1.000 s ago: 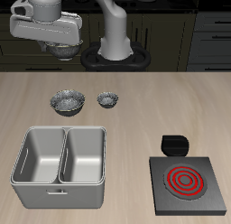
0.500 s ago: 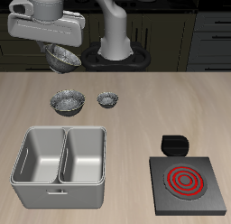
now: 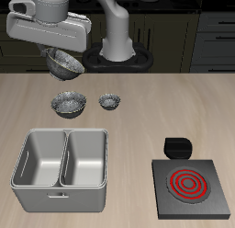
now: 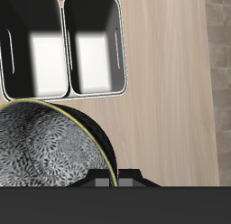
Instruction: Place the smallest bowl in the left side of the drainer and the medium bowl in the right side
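Observation:
My gripper (image 3: 55, 50) hangs high over the back of the table, shut on the rim of a tilted, speckled grey metal bowl (image 3: 62, 62) that I take for the medium bowl. In the wrist view that bowl (image 4: 45, 151) fills the space before my gripper (image 4: 115, 177), and the drainer (image 4: 63, 38) lies beyond it. The smallest bowl (image 3: 110, 101) sits on the table behind the drainer (image 3: 60, 199). The drainer's two deep compartments hold nothing.
A wider speckled bowl (image 3: 69, 103) stands on the table beside the smallest one, below the held bowl. A black stove with a red coil (image 3: 190, 186) sits near the front edge, with a small black object (image 3: 176, 147) just behind it.
The gripper has turned a little, and the held bowl has tilted and come slightly lower. The bowls on the table have not moved.

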